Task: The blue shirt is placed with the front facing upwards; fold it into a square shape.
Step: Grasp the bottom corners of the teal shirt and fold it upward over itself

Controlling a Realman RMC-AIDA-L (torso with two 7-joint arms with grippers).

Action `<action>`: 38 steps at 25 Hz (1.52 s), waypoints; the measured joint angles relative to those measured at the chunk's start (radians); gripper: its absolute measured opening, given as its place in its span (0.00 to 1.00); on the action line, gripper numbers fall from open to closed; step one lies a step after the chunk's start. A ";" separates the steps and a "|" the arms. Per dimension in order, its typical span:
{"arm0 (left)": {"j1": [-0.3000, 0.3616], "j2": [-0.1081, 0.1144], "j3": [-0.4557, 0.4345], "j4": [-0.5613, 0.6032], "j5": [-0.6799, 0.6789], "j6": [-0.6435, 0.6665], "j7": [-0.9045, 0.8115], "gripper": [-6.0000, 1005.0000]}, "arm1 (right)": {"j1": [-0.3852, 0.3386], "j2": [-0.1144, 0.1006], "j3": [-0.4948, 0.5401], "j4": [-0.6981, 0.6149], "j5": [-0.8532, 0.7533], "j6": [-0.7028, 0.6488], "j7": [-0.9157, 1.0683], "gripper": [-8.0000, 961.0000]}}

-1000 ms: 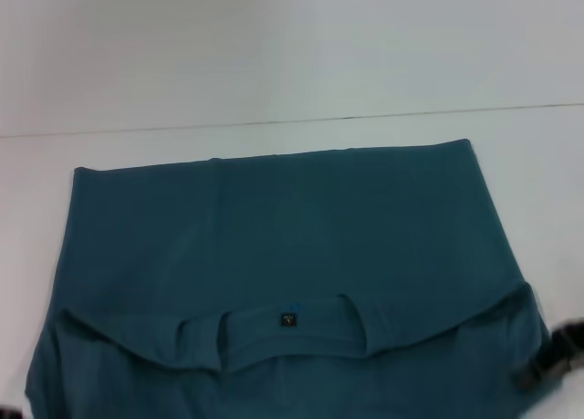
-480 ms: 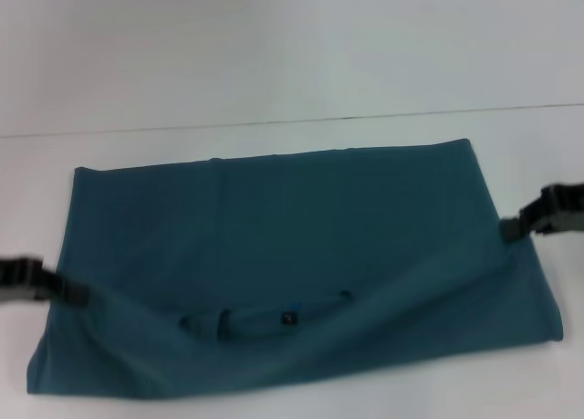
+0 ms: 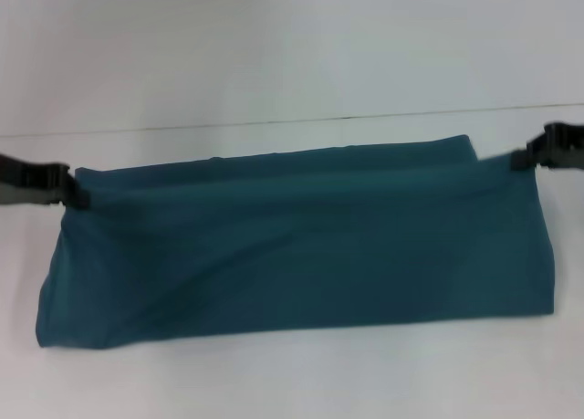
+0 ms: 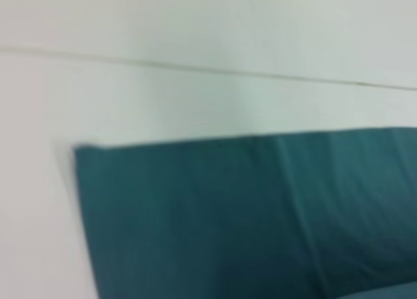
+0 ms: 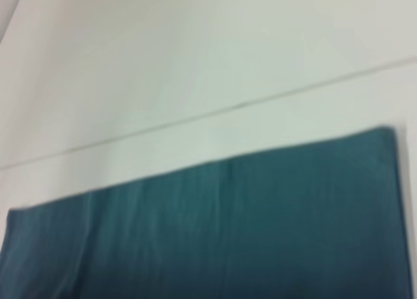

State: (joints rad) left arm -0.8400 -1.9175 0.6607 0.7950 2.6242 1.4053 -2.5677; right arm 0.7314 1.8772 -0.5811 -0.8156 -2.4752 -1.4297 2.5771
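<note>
On the white tabletop (image 3: 274, 54), head view: the large dark teal-blue cotton shirt (image 3: 292, 255) lies folded over into a long horizontal band, its upper layer drawn toward the far edge so that it nearly meets the layer beneath. No lettering or collar shows on the upper face. The left gripper (image 3: 62, 189), black, sits at the band's far left corner with its fingers closed on the cloth edge. The right gripper (image 3: 522, 156), also black, sits at the far right corner, pinching the cloth there. The fabric is stretched between the two grippers, with soft creases running along its length. A thin dark seam crosses the tabletop beyond the shirt.

Left wrist view: a corner of the blue shirt (image 4: 247, 214) lies flat on the white surface (image 4: 195, 25); the arm's own fingers do not appear.

Right wrist view: the shirt's straight edge and one corner (image 5: 247, 227) rest on the tabletop (image 5: 163, 51); again no fingers appear.
</note>
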 joint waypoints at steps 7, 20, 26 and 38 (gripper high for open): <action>-0.050 -0.019 0.090 -0.051 0.084 -0.194 -0.055 0.04 | 0.048 0.027 -0.052 0.013 -0.007 0.161 0.020 0.04; -0.015 -0.094 0.125 -0.103 0.123 -0.545 -0.011 0.04 | 0.112 0.078 -0.189 0.170 -0.057 0.528 0.030 0.04; -0.028 -0.109 0.136 -0.114 0.125 -0.584 0.030 0.04 | 0.120 0.087 -0.201 0.192 -0.078 0.582 0.033 0.04; -0.048 -0.115 0.159 -0.125 0.126 -0.595 0.021 0.04 | 0.122 0.078 -0.213 0.195 -0.085 0.621 0.042 0.04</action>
State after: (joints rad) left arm -0.8885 -2.0325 0.8193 0.6696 2.7506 0.8107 -2.5463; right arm 0.8532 1.9549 -0.7937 -0.6203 -2.5605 -0.8088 2.6187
